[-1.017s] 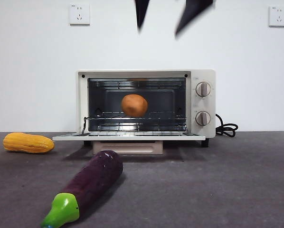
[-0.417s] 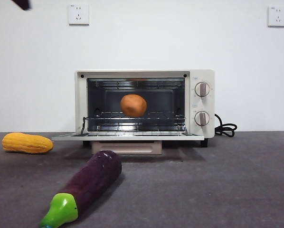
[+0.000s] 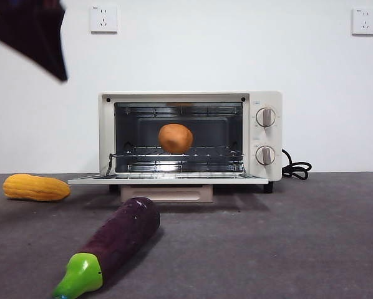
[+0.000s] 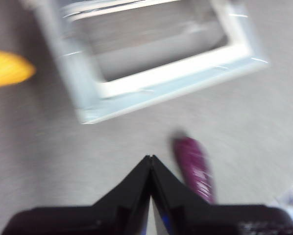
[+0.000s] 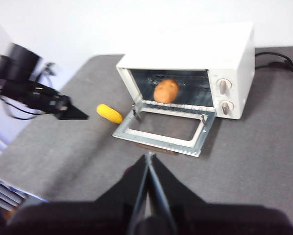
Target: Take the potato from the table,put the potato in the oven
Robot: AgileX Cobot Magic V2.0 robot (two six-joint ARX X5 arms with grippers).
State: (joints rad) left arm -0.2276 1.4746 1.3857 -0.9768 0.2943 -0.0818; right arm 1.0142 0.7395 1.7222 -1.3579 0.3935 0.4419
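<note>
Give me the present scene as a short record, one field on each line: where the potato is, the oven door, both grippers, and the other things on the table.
potato: on the wire rack inside the oven
oven door: open, folded down flat
left gripper: jaws shut, empty, above the table in front of the door
right gripper: jaws shut, empty, raised and away from the oven
corn cob: lying on the table beside the oven
eggplant: lying on the table in front of the oven

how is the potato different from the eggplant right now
The potato is small, round and orange-brown; the eggplant is long and purple with a green stem. The potato sits on the wire rack inside the open oven; the eggplant lies on the table in front. No gripper touches either.
</note>
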